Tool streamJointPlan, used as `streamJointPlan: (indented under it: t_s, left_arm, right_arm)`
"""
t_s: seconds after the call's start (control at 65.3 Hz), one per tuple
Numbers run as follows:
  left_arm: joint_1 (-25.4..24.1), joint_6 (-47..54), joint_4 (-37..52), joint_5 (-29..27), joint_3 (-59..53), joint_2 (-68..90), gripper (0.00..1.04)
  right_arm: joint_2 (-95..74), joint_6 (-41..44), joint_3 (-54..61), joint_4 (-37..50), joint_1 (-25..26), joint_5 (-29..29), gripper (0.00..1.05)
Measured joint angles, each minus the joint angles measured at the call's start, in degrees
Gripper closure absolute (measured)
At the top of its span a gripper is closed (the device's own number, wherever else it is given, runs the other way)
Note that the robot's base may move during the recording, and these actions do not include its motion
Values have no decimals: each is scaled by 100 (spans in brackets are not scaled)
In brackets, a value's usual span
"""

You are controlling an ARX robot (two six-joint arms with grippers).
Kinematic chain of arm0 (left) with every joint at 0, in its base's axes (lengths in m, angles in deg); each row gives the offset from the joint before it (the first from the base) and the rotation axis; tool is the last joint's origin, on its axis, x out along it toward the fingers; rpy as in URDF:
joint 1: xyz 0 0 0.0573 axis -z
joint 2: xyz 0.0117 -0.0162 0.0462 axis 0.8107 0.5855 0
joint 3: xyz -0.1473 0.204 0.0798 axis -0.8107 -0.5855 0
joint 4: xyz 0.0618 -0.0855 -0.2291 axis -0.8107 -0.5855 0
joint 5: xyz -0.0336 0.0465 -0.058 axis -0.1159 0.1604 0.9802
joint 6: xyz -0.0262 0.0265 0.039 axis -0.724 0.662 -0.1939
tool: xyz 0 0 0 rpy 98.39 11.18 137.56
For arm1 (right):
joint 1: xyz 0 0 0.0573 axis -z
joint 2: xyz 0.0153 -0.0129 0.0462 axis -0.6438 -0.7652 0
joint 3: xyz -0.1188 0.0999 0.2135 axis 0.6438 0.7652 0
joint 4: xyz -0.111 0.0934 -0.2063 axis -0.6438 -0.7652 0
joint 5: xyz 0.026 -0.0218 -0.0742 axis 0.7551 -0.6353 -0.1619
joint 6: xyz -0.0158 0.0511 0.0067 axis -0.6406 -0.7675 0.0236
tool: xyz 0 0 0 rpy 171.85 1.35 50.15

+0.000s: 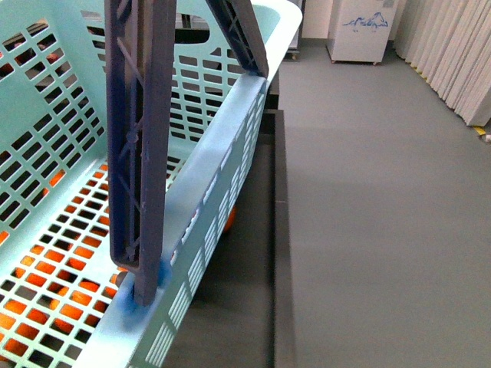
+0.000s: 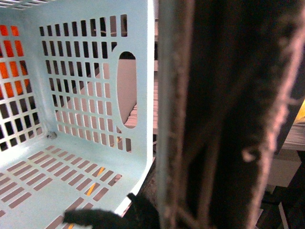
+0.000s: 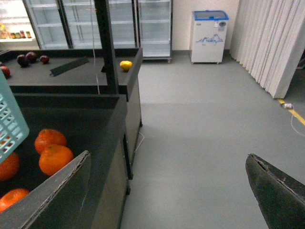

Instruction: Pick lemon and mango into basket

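Observation:
The teal basket (image 1: 222,153) fills the front view, hanging tilted over a black bin, and nothing lies on its slotted floor. Its dark handle (image 1: 138,153) rises across it. My left gripper (image 2: 162,210) is shut on the basket's handle (image 2: 224,114), which blocks most of the left wrist view beside the basket's inner wall (image 2: 86,71). My right gripper (image 3: 167,191) hangs open over grey floor, holding nothing. A small plump yellow fruit, seemingly the lemon (image 3: 126,65), lies on the far black table. The mango is out of view.
Several tangerines (image 3: 55,157) lie in the black bin (image 3: 114,124) under the basket's corner (image 3: 9,124). Dark red fruits (image 3: 26,59) sit on the far table. Glass-door fridges (image 3: 119,24) and a white freezer (image 3: 208,36) line the back wall.

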State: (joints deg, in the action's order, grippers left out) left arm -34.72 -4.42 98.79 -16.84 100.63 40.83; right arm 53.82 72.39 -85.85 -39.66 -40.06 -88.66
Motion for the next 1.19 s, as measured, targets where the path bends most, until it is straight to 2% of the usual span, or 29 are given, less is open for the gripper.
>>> streamJointPlan:
  t_s: [1.195]
  left_arm:
    - [0,0,0,11,-2,0,99]
  right_arm:
    - [0,2,0,2,0,-15,9]
